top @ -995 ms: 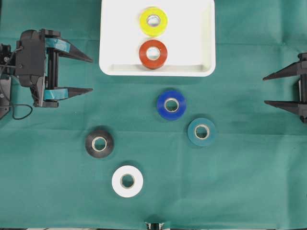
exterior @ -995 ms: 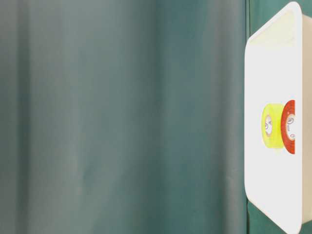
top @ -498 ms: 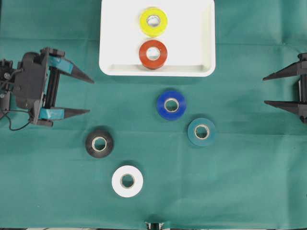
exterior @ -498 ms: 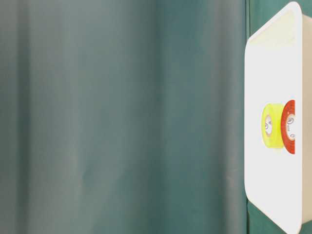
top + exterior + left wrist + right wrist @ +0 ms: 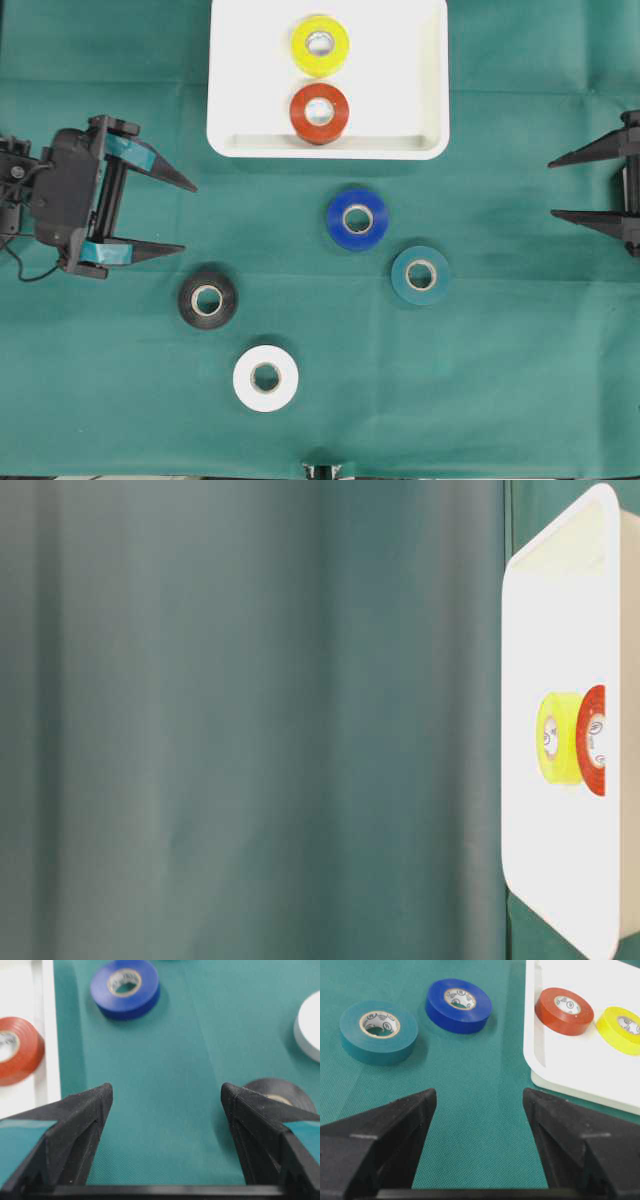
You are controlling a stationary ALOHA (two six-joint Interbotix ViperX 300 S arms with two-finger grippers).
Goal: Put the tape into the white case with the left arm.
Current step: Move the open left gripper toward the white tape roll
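Taking the white case [image 5: 430,80] as the landmark, the nearest loose rolls to the camera edge lie farthest from it: the white tape [image 5: 265,378], then the black tape [image 5: 208,299] a little closer to the case and to its left. Closer again sit the teal tape [image 5: 421,275] and the blue tape [image 5: 357,218], the blue one just below the case's near rim. Inside the case rest the red tape [image 5: 320,112] against the near wall and the yellow tape [image 5: 320,45] behind it.

The change is in the left gripper [image 5: 185,215]. A second ago it stood level with the case's near rim, off to the left; now it has swung away from the case toward the black tape, its lower finger just above that roll. Its jaws stand wide apart and hold nothing. In the left wrist view the black roll shows partly behind the right-hand finger.

That swing suggests the black roll is the next pick; four rolls remain outside.

The right gripper [image 5: 555,187] waits, spread and empty, far right of the case.
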